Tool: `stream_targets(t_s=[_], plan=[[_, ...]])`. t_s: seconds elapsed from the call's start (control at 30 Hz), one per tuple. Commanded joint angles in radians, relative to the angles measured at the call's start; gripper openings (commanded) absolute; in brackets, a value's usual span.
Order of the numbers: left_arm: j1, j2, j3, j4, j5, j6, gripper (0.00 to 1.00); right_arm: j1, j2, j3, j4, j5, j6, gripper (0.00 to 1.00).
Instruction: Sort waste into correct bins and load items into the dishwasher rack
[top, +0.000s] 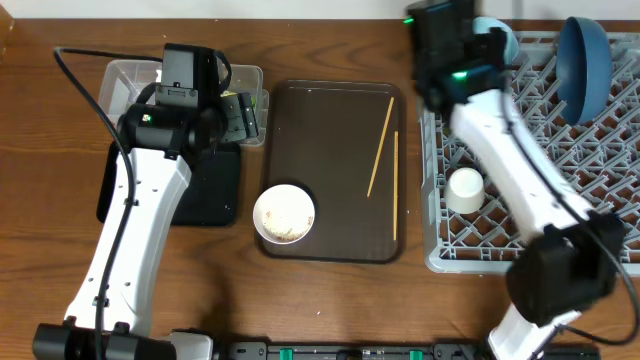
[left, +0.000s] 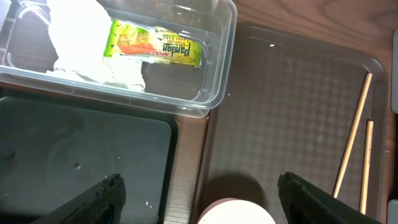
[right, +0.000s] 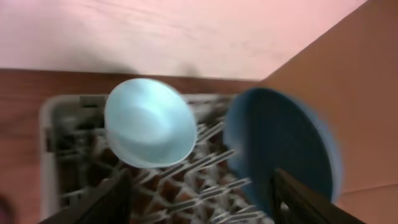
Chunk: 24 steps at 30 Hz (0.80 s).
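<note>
The clear tub (left: 214, 81) holds the crumpled napkin (left: 74, 37) and the yellow-green wrapper (left: 155, 46). The black tray (left: 81, 155) lies beside it. My left gripper (left: 200, 186) is open and empty, above the gap between the black tray and the white bowl (top: 284, 213), which holds rice scraps. Two chopsticks (top: 380, 145) lie on the brown serving tray. The rack (top: 540, 150) holds the light blue bowl (right: 149, 121), the dark blue dish (right: 280, 143) and the white cup (top: 465, 190). My right gripper (right: 199, 186) is open and empty above the rack's far left corner.
The brown serving tray (top: 330, 120) sits mid-table between the bins and the rack. The left arm (top: 150, 200) reaches over the black tray (top: 215, 200). The right arm (top: 510, 150) crosses the rack. A wall stands behind the rack.
</note>
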Motion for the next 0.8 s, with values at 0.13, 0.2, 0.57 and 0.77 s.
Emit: stream_targets(t_s=[0.13,0.2,0.57,0.77], plan=[[0.002,0.006,-0.011,0.0,-0.004,0.015,0.81,-0.249,-0.015,0.002,-0.11,-0.65,0.32,0.56],[0.002,0.006,-0.011,0.0,-0.004,0.015,0.81,-0.3,-0.013,0.002,-0.129,-0.731,0.364,0.55],[0.002,0.006,-0.011,0.0,-0.005,0.016,0.81,-0.353,0.027,0.002,-0.125,-0.713,0.496,0.56],[0.002,0.006,-0.011,-0.007,-0.005,0.016,0.81,-0.353,0.109,0.002,-0.084,-0.693,0.551,0.55]])
